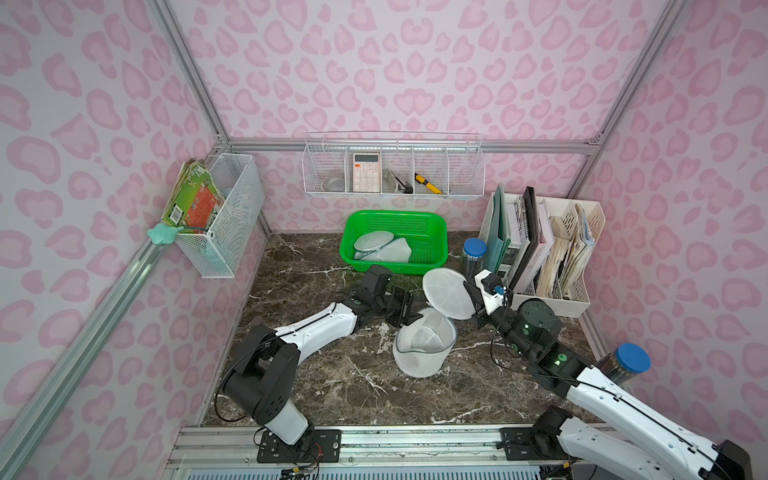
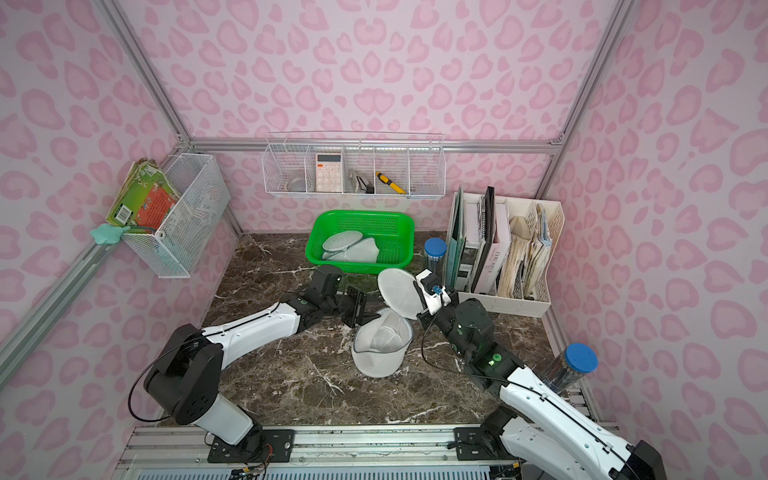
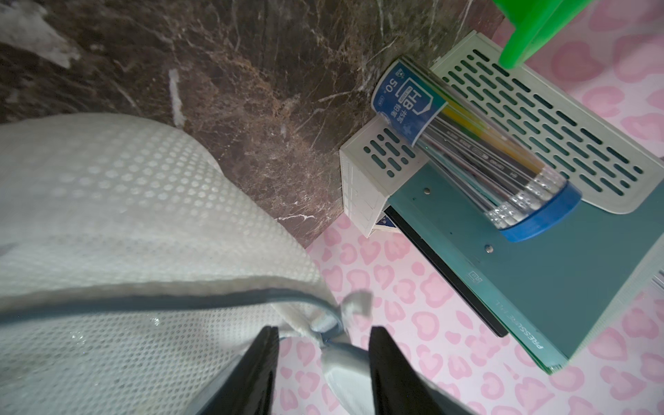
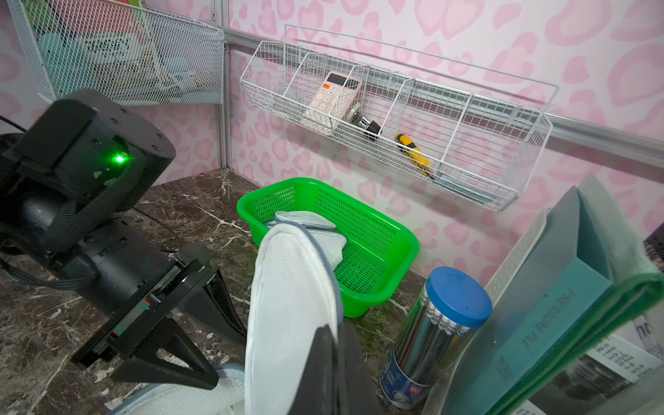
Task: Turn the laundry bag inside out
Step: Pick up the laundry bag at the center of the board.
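Jaws of the right gripper (image 4: 332, 334) are clamped together on the round flap (image 1: 446, 293) of the laundry bag (image 1: 424, 345), whose body sits on the marble surface (image 1: 332, 382) between both arms. Over at the left gripper (image 3: 324, 328), jaws stand apart around a blurred rim tab (image 3: 355, 301), contact unclear. Pencil tub (image 3: 467, 143) reads "HB" and "50"; teal folder (image 3: 539, 273) reads "PRESSURE FILE".

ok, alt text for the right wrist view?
The right claw is shut on the round white mesh flap of the laundry bag, holding it upright over the marble table. The left claw stands open beside it, a green basket with another mesh bag sits behind, and a blue-capped pencil tube stands by the file holder.
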`<state>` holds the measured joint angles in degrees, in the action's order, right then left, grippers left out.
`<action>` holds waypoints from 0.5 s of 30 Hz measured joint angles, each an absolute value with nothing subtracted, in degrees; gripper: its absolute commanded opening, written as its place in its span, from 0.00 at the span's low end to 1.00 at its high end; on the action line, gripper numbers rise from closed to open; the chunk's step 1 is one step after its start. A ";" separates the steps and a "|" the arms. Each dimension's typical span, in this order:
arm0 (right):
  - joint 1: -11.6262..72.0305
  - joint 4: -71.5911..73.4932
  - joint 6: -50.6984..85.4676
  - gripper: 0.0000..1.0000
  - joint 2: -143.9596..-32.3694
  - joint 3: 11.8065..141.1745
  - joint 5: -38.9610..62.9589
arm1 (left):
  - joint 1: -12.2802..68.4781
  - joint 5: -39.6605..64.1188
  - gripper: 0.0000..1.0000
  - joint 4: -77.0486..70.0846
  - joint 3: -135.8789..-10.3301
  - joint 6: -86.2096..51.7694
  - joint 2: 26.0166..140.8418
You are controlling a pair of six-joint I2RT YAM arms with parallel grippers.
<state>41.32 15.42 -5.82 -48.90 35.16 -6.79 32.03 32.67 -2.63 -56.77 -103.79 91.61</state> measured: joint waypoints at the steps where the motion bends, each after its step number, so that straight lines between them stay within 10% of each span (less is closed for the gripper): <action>1: 41.43 15.55 -5.82 0.00 -48.90 35.11 -6.81 | 32.03 32.67 0.46 -2.63 -56.64 -103.77 91.61; 8: 43.24 16.45 -6.17 0.00 -48.99 34.92 -6.83 | 32.14 32.67 0.46 -3.27 -56.49 -103.79 94.02; 15: 44.29 16.49 -6.20 0.00 -48.53 34.89 -7.27 | 32.25 34.15 0.09 -4.93 -56.75 -108.47 96.38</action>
<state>44.29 16.49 -6.20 -48.53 34.89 -7.27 32.25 34.15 -4.93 -56.75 -108.47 96.38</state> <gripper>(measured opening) 0.067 0.219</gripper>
